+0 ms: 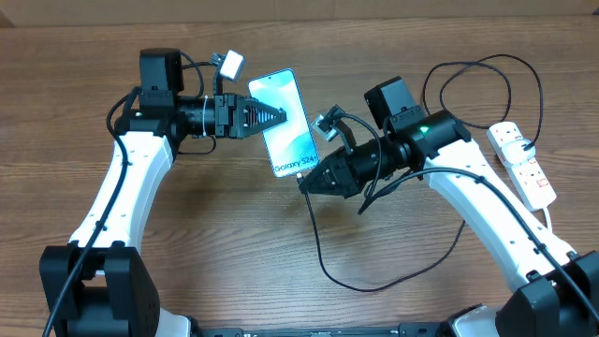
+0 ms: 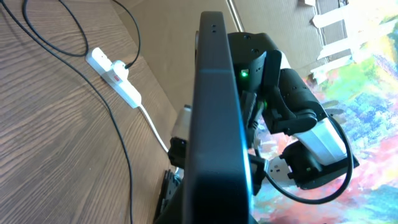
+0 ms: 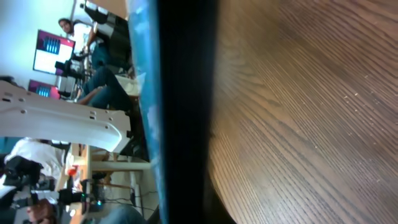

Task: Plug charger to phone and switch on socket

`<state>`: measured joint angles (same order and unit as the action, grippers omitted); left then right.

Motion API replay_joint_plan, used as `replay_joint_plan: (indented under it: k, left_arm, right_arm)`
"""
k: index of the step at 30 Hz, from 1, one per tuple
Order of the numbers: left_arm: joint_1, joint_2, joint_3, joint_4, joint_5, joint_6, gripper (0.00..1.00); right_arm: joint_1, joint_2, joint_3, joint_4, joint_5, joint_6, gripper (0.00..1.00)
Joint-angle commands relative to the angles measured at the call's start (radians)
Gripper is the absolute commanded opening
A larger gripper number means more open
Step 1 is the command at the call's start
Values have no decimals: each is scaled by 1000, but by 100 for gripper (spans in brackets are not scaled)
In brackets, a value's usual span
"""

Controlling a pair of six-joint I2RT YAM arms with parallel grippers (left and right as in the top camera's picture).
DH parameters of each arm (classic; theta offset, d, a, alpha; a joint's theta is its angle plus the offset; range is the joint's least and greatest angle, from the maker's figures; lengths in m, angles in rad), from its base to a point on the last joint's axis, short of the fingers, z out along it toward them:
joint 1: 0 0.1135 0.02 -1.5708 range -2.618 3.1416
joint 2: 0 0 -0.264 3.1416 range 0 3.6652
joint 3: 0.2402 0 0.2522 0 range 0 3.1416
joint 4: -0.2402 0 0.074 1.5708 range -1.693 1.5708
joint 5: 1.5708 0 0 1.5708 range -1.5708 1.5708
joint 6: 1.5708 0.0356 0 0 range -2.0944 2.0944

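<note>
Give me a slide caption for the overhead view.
Left gripper grips the phone while the right gripper holds the charger at its port end; socket lies at far right.

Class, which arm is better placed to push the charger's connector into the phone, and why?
Right. The right pincer holds the charger tip at the lower end of the phone; the left pincer clamps the phone's side edge.
</note>
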<state>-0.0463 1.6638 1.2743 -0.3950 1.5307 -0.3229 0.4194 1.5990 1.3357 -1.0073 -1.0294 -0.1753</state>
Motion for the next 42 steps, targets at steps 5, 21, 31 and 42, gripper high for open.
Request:
replay_joint_plan:
  k: [5, 21, 31, 42]
  left_arm:
    - [4, -15, 15, 11, 40, -10, 4]
    - [30, -15, 15, 11, 33, -39, 4]
    - [30, -15, 15, 11, 32, -68, 4]
    - [30, -15, 15, 11, 29, -67, 4]
  right_arm:
    - [-29, 0, 1, -11, -103, -10, 4]
    - [-28, 2, 0, -15, -135, -87, 4]
    - [-28, 14, 0, -8, -136, -84, 4]
    - [-28, 34, 1, 11, -151, -79, 4]
